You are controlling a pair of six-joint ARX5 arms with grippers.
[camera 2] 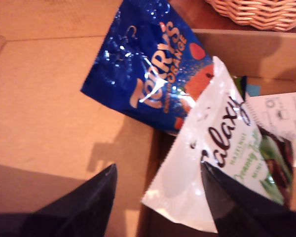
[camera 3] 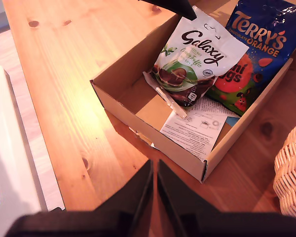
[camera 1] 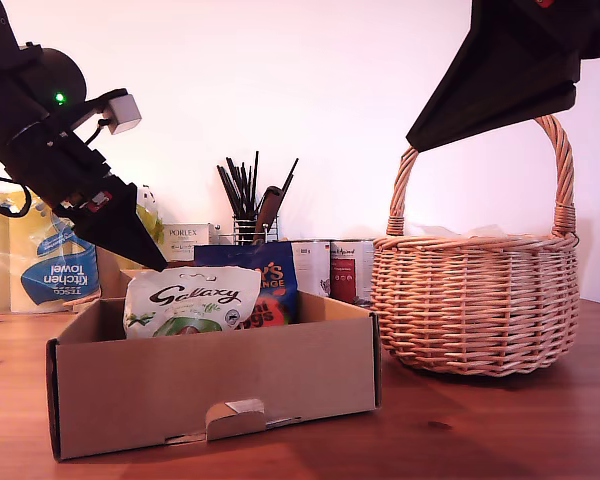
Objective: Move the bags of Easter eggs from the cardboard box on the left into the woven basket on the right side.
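A white-green Galaxy bag (camera 1: 195, 298) (camera 3: 192, 59) leans upright in the cardboard box (camera 1: 210, 380) (camera 3: 138, 118), with a dark blue Terry's Orange bag (camera 1: 270, 290) (camera 3: 256, 44) behind it. My first gripper (camera 1: 155, 262) (camera 2: 158, 168) is open right at the Galaxy bag's (camera 2: 207, 148) top edge, which lies between its fingers; the Terry's bag (camera 2: 143, 74) is just beyond. My second gripper (camera 1: 412, 145) (camera 3: 154, 163) is shut and empty, high over the woven basket (camera 1: 475, 300) (camera 3: 293, 168) at the exterior view's right.
A printed paper sheet (camera 3: 192, 128) lies on the box floor. Behind the box stand a kitchen towel pack (camera 1: 50, 265), a pen holder (camera 1: 250, 215) and several small cartons (camera 1: 330, 265). The basket's tall handle (camera 1: 560, 170) arches just below the second arm.
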